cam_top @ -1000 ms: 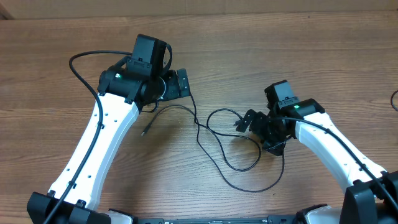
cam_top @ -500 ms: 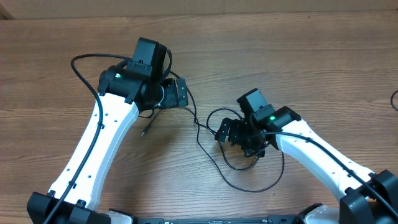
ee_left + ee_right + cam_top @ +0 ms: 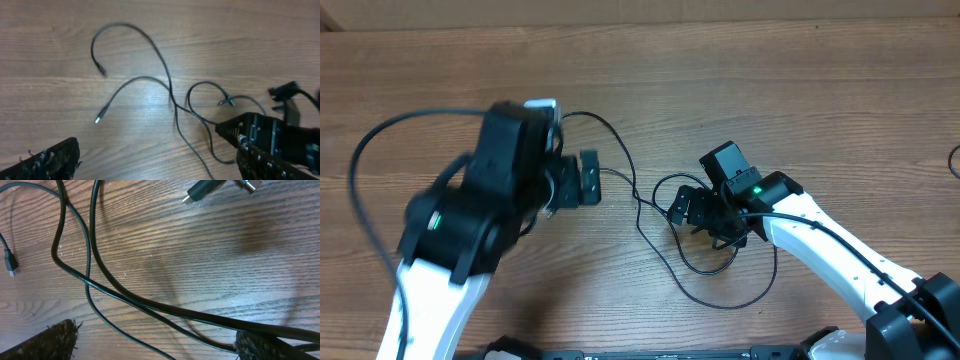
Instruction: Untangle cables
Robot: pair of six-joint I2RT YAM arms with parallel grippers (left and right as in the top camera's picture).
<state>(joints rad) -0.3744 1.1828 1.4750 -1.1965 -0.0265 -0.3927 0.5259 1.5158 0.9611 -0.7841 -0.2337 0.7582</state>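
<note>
On the wooden table [image 3: 820, 100] the black cables [image 3: 638, 203] lie crossed at centre; my left fingers [image 3: 55, 157] hover wide and empty, my right fingers [image 3: 55, 342] gape astride two strands, so next I'd pinch one.

Thin black cables [image 3: 170, 89] are laid loose and flat on the table [image 3: 840, 90], with strands crossed over one another near its middle. In the left wrist view, 1 strand is arched wide and is ended in a dark plug tip [image 3: 102, 73]. A 2nd strand is curved to a silver-ended tip [image 3: 98, 120]. Both are crossed at 1 spot, below which strands are run toward the near edge. A small loop is formed just beside that crossing, and 2 plug ends [image 3: 226, 102] are seen close together there.
</note>
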